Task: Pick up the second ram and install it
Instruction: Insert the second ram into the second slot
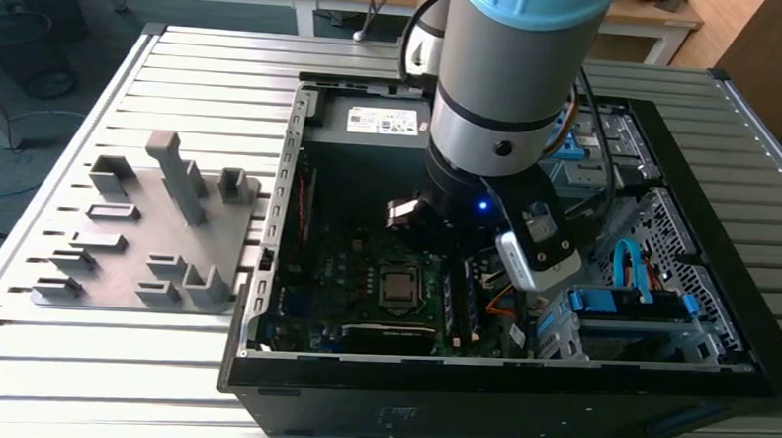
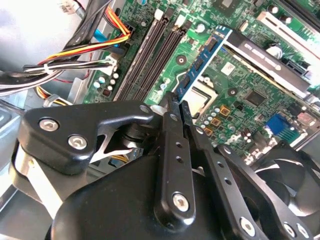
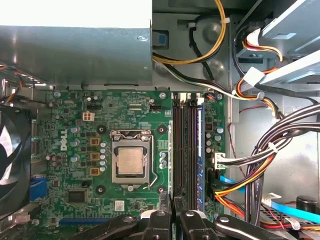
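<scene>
Gripper (image 2: 181, 111) is clamped narrow on the second ram (image 2: 202, 62), holding it edge-down over the motherboard (image 3: 75, 130) inside the PC case (image 1: 267, 273), which sits on the tabletop (image 1: 213, 63). Stick hangs near the memory slots (image 3: 184, 145), beside the CPU socket (image 3: 130, 161). I reckon the trick is squaring it to the slot, then pressing evenly.

ram (image 2: 204, 62) blue-green board, black chips, on edge (clamped at one end), above the motherboard beside the slots.
</scene>
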Available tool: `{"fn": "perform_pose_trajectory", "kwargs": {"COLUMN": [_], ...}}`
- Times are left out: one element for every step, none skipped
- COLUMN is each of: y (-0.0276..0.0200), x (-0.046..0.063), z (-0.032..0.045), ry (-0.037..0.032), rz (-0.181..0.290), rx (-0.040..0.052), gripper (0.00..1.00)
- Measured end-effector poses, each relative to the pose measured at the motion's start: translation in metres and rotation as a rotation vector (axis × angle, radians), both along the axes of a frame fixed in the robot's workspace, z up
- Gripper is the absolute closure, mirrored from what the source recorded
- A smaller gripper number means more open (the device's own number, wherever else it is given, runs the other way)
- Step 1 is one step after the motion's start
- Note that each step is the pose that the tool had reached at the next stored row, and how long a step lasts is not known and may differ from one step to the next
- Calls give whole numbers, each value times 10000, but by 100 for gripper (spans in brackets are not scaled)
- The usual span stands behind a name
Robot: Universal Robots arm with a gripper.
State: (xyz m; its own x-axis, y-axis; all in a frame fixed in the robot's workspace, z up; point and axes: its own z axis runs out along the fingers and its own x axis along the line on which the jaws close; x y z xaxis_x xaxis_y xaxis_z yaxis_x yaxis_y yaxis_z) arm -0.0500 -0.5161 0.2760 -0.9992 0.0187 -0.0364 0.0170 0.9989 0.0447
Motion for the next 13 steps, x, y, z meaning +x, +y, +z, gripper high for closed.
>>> {"fn": "perform_pose_trajectory", "kwargs": {"y": [0, 0, 0, 0, 0, 0, 0, 0, 0, 0, 0, 0, 0], "x": [1, 1, 2, 2, 2, 2, 2, 2, 3, 4, 5, 5, 5], "z": [-5, -10, -16, -22, -29, -38, -48, -61, -76, -91, -104, -117, -130], "ry": [0, 0, 0, 0, 0, 0, 0, 0, 0, 0, 0, 0, 0], "rz": [1, 0, 0, 0, 0, 0, 1, 0, 0, 1, 1, 1, 1], "rx": [-1, -1, -1, -1, 0, 0, -1, -1, 0, 0, 0, 0, 0], "gripper": [86, 86, 86, 86, 86, 86, 86, 86, 86, 86, 86, 86, 86]}}
